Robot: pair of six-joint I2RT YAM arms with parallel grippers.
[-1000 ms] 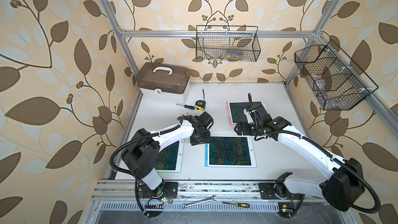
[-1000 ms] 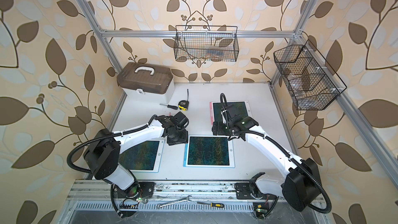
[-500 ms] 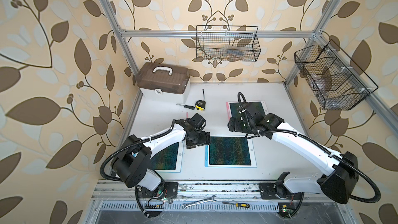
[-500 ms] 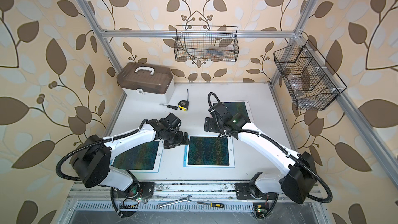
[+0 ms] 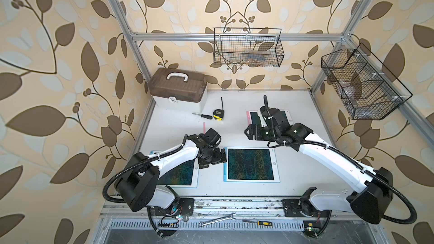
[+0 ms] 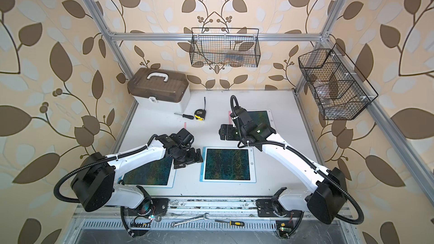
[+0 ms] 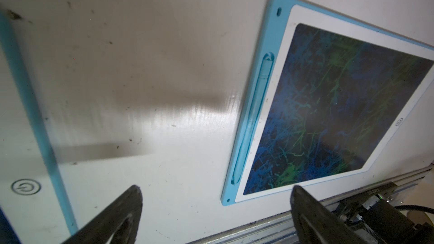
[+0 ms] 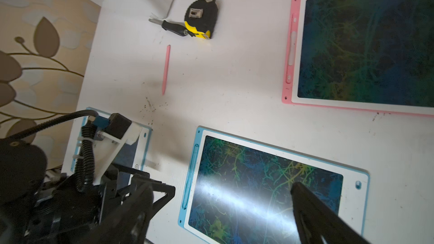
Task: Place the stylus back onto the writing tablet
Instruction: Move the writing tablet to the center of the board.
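left gripper (image 7: 215, 188) spread wide and empty, just beside the edge of the middle blue tablet (image 7: 288, 43); the blue stylus (image 7: 256, 113) lies in that tablet's side groove. right gripper (image 5: 247, 133) spread too, empty. pink stylus (image 8: 166, 69) lies loose near the tape measure (image 8: 199, 19).

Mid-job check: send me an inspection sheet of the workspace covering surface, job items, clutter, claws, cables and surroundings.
Surface: white table, dark specks near the middle.
Job's things: blue stylus seated in the middle tablet slot; pink stylus loose on the table; pink tablet slot looks empty; third tablet partly under the left arm.
Clutter: tape measure, small screwdriver, toolbox at the far side.
Grippers: left claw open, empty, beside the middle tablet; right claw open, empty, near the pink tablet.
Cables: black conduit loops beside each arm's base; no snag seen.
Surroundings: wire basket on the back wall, another on the side; wrench and yellow-handled screwdriver in front.
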